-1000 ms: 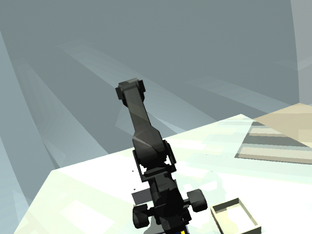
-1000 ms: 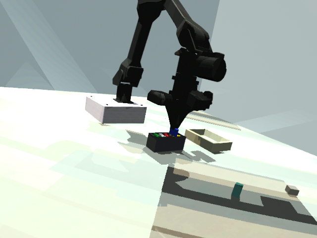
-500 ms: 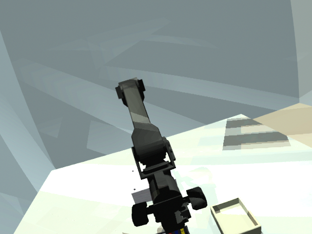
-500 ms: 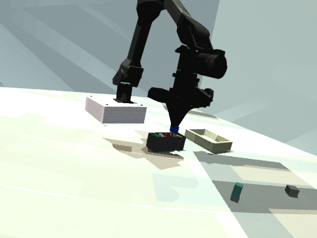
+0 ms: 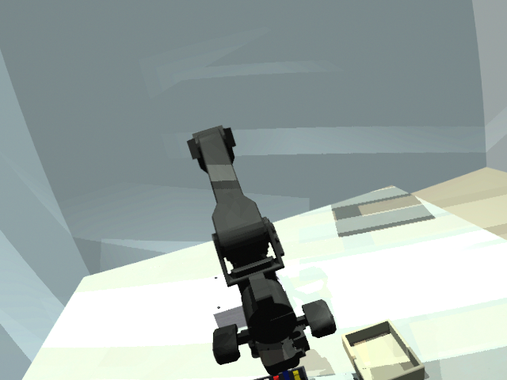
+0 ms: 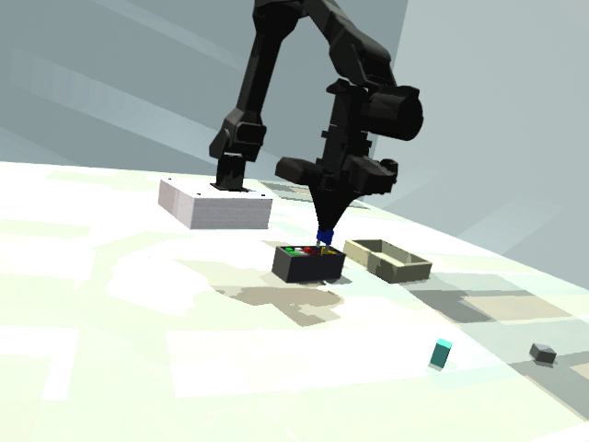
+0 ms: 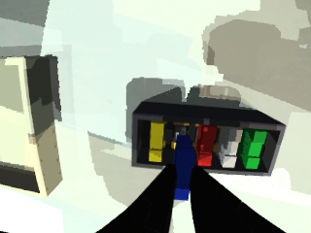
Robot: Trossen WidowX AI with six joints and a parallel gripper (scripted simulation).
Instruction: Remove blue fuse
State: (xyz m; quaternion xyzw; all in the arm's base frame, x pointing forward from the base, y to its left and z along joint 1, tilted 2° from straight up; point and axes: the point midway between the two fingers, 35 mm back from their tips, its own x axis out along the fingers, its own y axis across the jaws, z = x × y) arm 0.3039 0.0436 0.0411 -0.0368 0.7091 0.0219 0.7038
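Observation:
My gripper (image 6: 326, 230) (image 7: 182, 173) is shut on the blue fuse (image 6: 325, 237) (image 7: 184, 156) and points down. The fuse's body is above the fuse block (image 6: 314, 269) (image 7: 209, 113), over the gap between the yellow fuse (image 7: 156, 138) and the red fuse (image 7: 206, 141). Its two pale prongs point down at the block's top; whether their tips are fully clear is hard to tell. The white fuse (image 7: 230, 146) and green fuse (image 7: 254, 148) sit in the block. The beige tray (image 5: 403, 373) (image 6: 409, 273) (image 7: 51, 165) stands beside the block, with no fuse visible inside.
The arm's pale base box (image 6: 230, 213) stands behind the block. A teal block (image 6: 441, 354) and a small grey block (image 6: 542, 353) lie at the front right in the exterior view. The tray's raised wall faces the fuse block, with a gap between them.

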